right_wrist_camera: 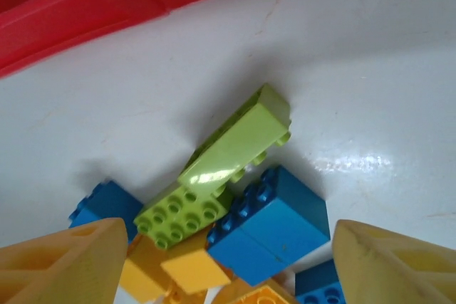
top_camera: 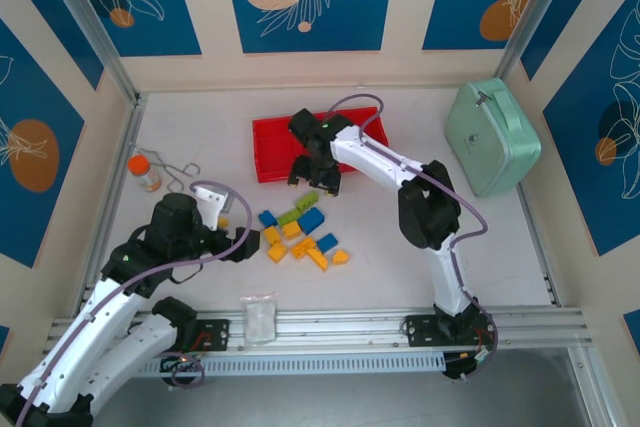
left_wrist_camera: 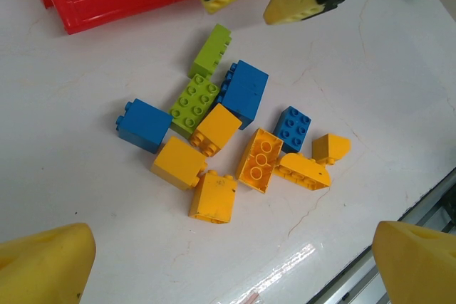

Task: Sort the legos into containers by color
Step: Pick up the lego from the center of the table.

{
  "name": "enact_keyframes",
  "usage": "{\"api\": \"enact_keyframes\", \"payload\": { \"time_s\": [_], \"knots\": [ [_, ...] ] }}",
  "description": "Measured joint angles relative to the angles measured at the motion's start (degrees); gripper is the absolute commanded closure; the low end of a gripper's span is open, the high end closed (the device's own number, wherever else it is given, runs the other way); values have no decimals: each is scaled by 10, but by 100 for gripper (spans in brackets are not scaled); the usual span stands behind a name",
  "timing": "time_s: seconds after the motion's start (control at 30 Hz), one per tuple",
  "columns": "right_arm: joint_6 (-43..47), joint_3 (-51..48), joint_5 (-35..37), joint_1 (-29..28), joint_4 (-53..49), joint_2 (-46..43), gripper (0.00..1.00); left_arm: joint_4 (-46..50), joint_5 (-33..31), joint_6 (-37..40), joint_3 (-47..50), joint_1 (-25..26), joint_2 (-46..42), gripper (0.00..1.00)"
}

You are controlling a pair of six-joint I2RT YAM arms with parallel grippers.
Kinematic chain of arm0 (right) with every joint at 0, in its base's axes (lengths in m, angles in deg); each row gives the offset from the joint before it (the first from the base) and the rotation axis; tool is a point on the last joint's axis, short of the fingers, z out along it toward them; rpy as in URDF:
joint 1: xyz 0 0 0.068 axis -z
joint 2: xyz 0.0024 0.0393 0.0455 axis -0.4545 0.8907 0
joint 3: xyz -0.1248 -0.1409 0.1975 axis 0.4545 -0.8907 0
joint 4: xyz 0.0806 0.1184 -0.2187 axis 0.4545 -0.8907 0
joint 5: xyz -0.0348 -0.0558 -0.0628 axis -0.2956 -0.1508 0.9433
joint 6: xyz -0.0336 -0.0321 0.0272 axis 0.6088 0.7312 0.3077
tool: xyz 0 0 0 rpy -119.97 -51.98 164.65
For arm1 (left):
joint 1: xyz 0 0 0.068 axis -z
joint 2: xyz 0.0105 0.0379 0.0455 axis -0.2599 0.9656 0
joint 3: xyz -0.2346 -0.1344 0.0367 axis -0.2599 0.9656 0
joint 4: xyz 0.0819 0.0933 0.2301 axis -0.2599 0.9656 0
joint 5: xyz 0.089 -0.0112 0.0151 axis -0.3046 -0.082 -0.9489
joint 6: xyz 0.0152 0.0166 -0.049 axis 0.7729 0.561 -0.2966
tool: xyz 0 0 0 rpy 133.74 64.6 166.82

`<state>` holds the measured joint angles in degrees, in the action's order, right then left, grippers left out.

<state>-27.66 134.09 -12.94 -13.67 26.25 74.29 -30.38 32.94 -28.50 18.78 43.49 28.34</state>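
The legos lie in a loose pile on the white table, in front of the red containers. In the left wrist view the pile holds two lime green bricks, three blue ones and several orange-yellow ones. My right gripper hangs open over the pile's far edge. In the right wrist view, the right gripper has its yellow fingers on either side of a green brick and a large blue brick, holding nothing. My left gripper stands wide open and empty, short of the pile's near-left side.
An orange-capped bottle and a bent wire stand at the left. A mint-green case sits at the far right. A small clear bag lies by the metal rail at the near edge.
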Motion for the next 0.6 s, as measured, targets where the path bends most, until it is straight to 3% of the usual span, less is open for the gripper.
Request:
{"api": "enact_keyframes", "payload": {
  "time_s": [0.3, 0.6],
  "knots": [
    [-25, 17, 31, -1, -4, 74, 37, 0, 0, 0, 0, 0, 0, 1],
    [-39, 33, 30, 0, 6, 90, 42, 0, 0, 0, 0, 0, 2, 1]
  ]
}}
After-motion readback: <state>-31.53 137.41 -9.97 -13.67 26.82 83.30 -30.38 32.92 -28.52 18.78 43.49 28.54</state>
